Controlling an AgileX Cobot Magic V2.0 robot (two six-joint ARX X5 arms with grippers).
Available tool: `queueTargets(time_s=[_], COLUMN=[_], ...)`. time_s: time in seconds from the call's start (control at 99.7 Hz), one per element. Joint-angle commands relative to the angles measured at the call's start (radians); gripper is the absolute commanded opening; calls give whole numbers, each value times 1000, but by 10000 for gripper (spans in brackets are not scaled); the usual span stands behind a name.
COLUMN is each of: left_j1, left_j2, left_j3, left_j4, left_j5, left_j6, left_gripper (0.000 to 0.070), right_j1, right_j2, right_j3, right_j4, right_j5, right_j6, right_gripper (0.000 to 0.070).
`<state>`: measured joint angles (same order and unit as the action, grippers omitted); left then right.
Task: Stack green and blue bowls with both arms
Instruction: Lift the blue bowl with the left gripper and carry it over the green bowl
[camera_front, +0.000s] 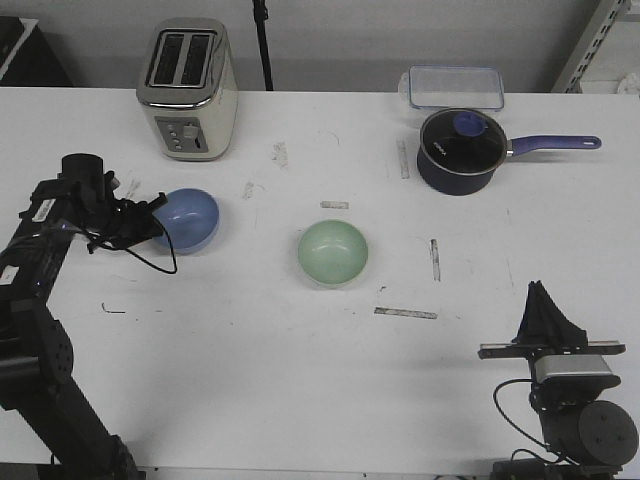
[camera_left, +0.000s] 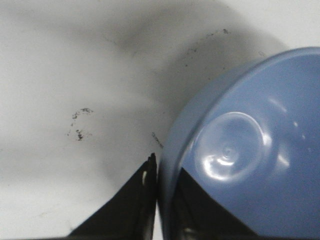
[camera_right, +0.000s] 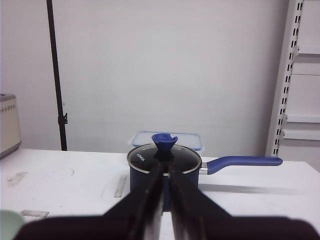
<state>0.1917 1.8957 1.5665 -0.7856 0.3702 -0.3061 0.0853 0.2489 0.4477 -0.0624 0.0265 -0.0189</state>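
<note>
1. While pinching only the thin left rim of the blue bowl (camera_front: 187, 219), left fingers (camera_left: 148, 181) could slip, tipping it onto the counter (camera_front: 300, 380).
2. Parked near right, right fingers (camera_right: 150, 195) pressed together; green bowl (camera_front: 333, 252) unsecured mid-counter, liable to slide.

Blue bowl (camera_front: 187, 219) left of green bowl (camera_front: 333, 252) — apart.

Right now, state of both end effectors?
Left end effector: shut on the blue bowl, one finger outside the rim, one inside.
Right end effector: shut, holding nothing.
</note>
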Motion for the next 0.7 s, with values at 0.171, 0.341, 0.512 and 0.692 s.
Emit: queueTargets(time_s=[0.171,0.341,0.512,0.692], left_j1=[-31,-70,-142,-249], left_j2=[-25,-85,-99,-99], left_j3=[32,78,199,317], left_j4=[-32,-46,-150,-209], left_j5=[5,4,-27,-89], left_j6=[-59,-101,-102,-102], left_gripper=[1,1,1,1], right_j1=[2,2,2,2], right_j2=[-1,-1,-1,-1], right_j3=[1,1,1,1], right_j4=[10,10,10,10], right_j5=[-1,-1,0,0], right_j6=[3,3,3,3], right_gripper=[10,10,10,10])
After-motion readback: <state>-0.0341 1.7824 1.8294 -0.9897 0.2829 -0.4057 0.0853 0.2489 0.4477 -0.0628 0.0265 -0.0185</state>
